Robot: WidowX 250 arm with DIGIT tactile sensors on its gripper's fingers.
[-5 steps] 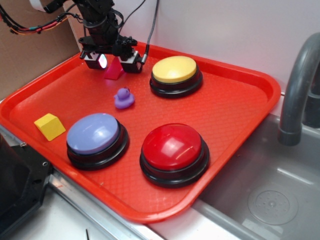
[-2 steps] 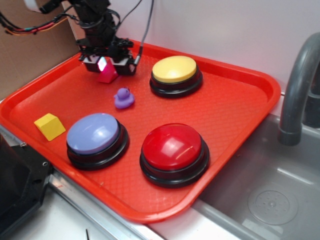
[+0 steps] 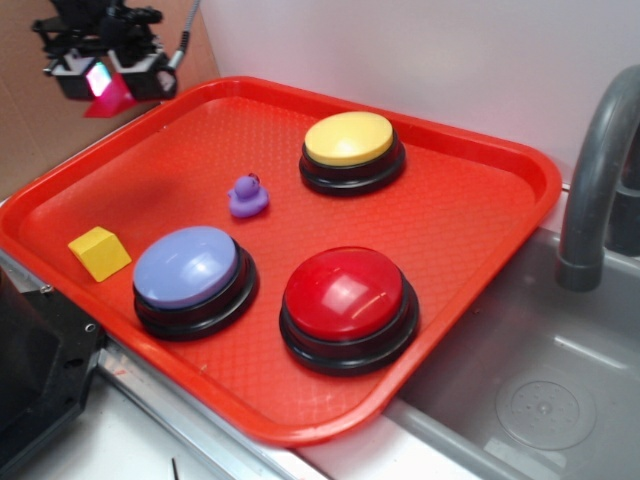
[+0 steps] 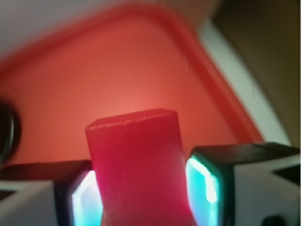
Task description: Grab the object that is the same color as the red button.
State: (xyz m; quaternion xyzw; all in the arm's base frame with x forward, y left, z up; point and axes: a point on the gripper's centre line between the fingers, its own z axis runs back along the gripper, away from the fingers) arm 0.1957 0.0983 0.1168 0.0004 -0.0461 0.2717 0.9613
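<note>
Both fingers point(image 4: 204, 186) of the black gripper point(image 3: 103, 78) are closed flush against the flanks of the small matte red wedge-shaped block point(image 3: 108, 97), one glowing pad on each side, with no gap that I can see in the wrist view. From where I stand, the block hangs in the air above the far left corner of the big red plastic tray point(image 3: 480, 235), clear of its floor, so the grab looks essentially made. It matches the glossy red dome button on its black base point(image 3: 346, 299), which sits untouched at the near side, beside the lavender-blue dome button point(image 3: 188, 268). The yellow dome button point(image 3: 349, 140), the small purple rubber duck point(image 3: 247, 195) and the yellow block point(image 3: 98, 252) lie well apart from the gripper.

To finish well, I'd keep the squeeze steady and move gently: the wedge's sloped face gives little to hold, and only its upper part sits between the pads, so a jerk could tip it loose.
</note>
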